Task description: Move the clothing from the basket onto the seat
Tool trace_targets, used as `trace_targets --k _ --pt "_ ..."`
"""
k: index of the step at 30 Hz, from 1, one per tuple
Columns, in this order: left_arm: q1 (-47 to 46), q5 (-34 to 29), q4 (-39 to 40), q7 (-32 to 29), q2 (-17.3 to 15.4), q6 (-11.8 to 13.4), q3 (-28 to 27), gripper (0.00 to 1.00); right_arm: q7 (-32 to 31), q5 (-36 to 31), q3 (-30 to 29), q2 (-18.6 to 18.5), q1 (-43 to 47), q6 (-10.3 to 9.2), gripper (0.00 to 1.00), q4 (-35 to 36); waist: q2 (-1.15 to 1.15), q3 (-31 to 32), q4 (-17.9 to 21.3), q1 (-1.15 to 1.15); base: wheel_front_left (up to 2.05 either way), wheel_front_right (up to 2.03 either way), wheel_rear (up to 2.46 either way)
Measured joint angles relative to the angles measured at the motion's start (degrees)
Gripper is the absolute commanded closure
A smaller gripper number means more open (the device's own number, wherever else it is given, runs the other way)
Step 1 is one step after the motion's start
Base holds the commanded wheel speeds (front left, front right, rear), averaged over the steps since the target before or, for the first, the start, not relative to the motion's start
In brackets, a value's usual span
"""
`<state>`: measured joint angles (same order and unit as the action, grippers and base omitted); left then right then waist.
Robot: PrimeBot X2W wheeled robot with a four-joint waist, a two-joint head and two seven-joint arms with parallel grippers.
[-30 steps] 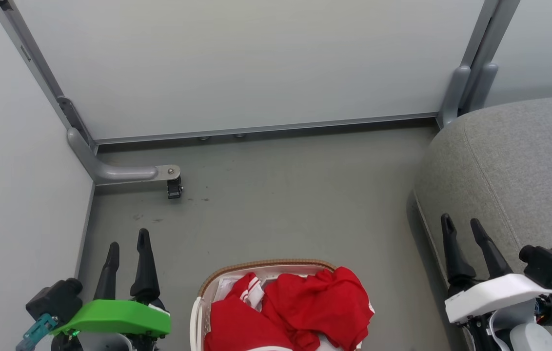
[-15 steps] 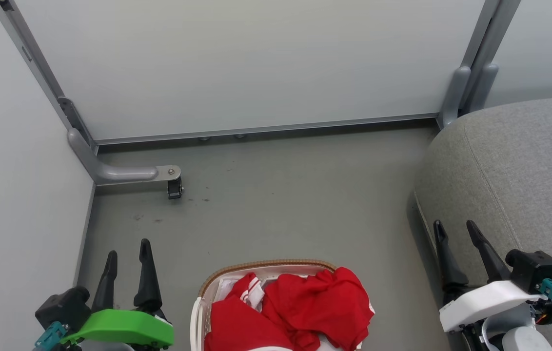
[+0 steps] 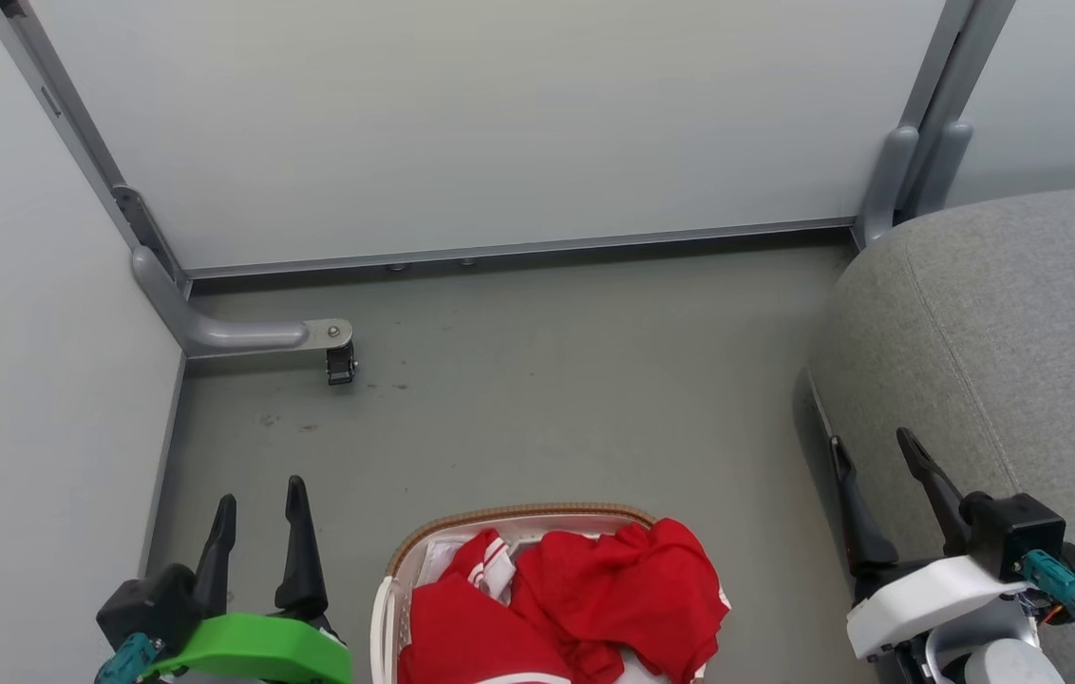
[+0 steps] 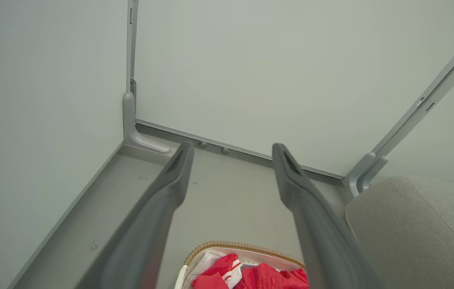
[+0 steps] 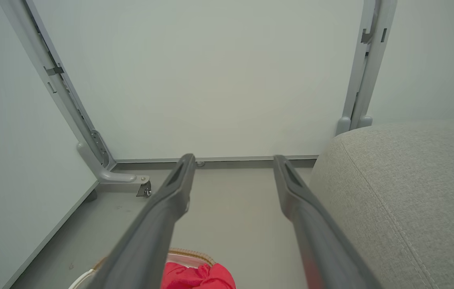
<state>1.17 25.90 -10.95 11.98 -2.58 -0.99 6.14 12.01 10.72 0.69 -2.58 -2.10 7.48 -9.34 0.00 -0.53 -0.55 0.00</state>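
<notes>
Left pincer and right pincer, both spread and empty, have drawn back; clothing still fills the basket.

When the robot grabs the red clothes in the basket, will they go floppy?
Probably floppy: the clothing lies crumpled in soft folds. It likely hangs down from the pinch. One piece may drag another out of the basket, since they overlap.
</notes>
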Motion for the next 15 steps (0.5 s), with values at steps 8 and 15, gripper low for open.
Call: trace_targets --k 8,15 --pt "0.24 -2.79 -0.52 0.98 -0.02 0.02 0.63 0.0 0.88 -4.3 0.07 -0.03 0.02 0.0 0.0 -0.02 0.0 -0.21 -0.14 0.0 0.0 0.0 0.0" --pt "0.55 -5.33 -1.0 1.71 -0.05 0.09 1.14 0.0 1.71 -7.47 0.41 -0.07 0.11 0.01 0.0 0.03 0.0 -0.23 -0.18 0.0 0.0 0.0 0.0"
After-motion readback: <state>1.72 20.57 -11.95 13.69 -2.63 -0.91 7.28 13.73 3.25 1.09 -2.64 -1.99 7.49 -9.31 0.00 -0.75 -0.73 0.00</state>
